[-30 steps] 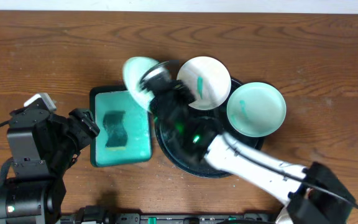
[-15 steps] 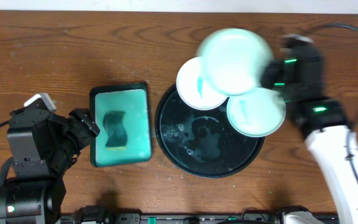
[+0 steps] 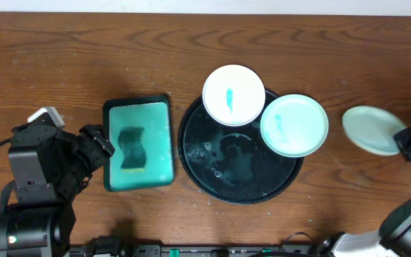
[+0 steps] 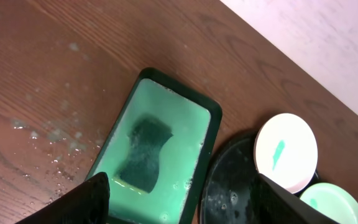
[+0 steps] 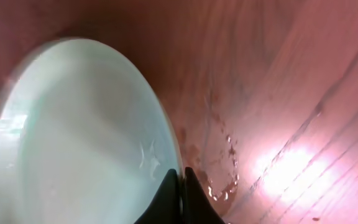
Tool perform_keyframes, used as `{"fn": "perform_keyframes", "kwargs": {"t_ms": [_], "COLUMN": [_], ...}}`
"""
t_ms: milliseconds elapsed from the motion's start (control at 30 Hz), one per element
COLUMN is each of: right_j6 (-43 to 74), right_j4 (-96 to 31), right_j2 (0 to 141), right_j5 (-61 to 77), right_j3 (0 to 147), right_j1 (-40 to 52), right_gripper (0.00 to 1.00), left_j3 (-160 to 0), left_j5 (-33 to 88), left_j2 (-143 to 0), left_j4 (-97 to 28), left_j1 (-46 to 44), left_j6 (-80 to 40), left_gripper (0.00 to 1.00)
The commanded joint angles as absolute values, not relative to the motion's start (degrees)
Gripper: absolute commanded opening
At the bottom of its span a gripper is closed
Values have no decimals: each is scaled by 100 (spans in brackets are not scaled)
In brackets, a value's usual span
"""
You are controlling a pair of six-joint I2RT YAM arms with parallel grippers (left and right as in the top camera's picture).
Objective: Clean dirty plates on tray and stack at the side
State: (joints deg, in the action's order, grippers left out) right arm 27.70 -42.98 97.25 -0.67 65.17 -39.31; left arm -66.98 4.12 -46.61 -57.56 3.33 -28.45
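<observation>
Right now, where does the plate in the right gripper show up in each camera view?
Overhead: held plate at far right, past the black tray.
Left wrist: not in view.
Right wrist: fills the left half, right gripper pinching its rim.
Shared landmark: the wooden table, its grain in every view.

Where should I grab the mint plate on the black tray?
Its right edge, from the right: the mint plate overhangs the tray rim there, likely leaving finger room underneath; its left edge nears the white plate. The right gripper must release the clean plate first.
</observation>
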Motion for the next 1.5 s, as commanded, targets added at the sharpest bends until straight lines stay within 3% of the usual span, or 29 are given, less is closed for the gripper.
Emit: {"fn": "perform_keyframes", "kwargs": {"t_ms": [0, 33, 100, 300, 433, 633, 700, 733, 767, 800, 967, 1067, 1267, 1467], "right_j6": [2869, 2864, 2794, 1415, 1363, 1282, 932, 854, 864, 943, 1100, 978, 2351, 2530], "right_j4": [-4335, -4294, -4235, -3887, -4049, -3822, -3612, -3597, -3651, -3741, -4589, -5013, -3697, -3575], "right_j2": [10082, 10092, 10014, 9362, 9378, 9725, 9915, 9985, 10022, 9959, 9233, 9021, 9452, 9651], "right_j5": [36, 154, 368, 1813, 1590, 1253, 1295, 1291, 1238, 1225, 1431, 1678, 1098, 882], "right_j3": [6539, 6541, 6549, 6547, 6514, 6213, 6088, 6069, 6069, 6071, 6073, 5955, 4982, 4971], "right_j1": [-3697, -3614, -3524, -2856, -2290, -1669, -1461, -1374, -1273, -1238, -1044, 148, 1925, 1758], "right_gripper": [2, 37, 56, 66, 73, 67, 59, 46, 13, 1, 1, 1, 1, 1], "left_j3": [-6744, -6744, -6744, -6744, -6746, -6744, -6744, -6744, -6746, -6744, -6746, -6744, -6744, -6744], "left_j5": [342, 342, 342, 342, 342, 342, 342, 342, 342, 342, 360, 729, 777, 773], "left_j2": [-4672, -4672, -4672, -4672, -4672, -4672, -4672, -4672, -4672, -4672, -4678, -4954, -6377, -7865], "left_j4": [-5752, -5752, -5754, -5752, -5752, -5752, -5752, -5752, -5752, -5754, -5754, -5822, -6652, -6615], "left_j1": [357, 357, 357, 357, 357, 357, 357, 357, 357, 357, 357, 351, 346, 344], "left_j6": [-2810, -2812, -2812, -2812, -2812, -2812, -2812, -2812, -2812, -2812, -2810, -2585, -1839, -1758], "left_gripper": [72, 73, 73, 72, 72, 72, 72, 72, 72, 72, 72, 73, 72, 72]}}
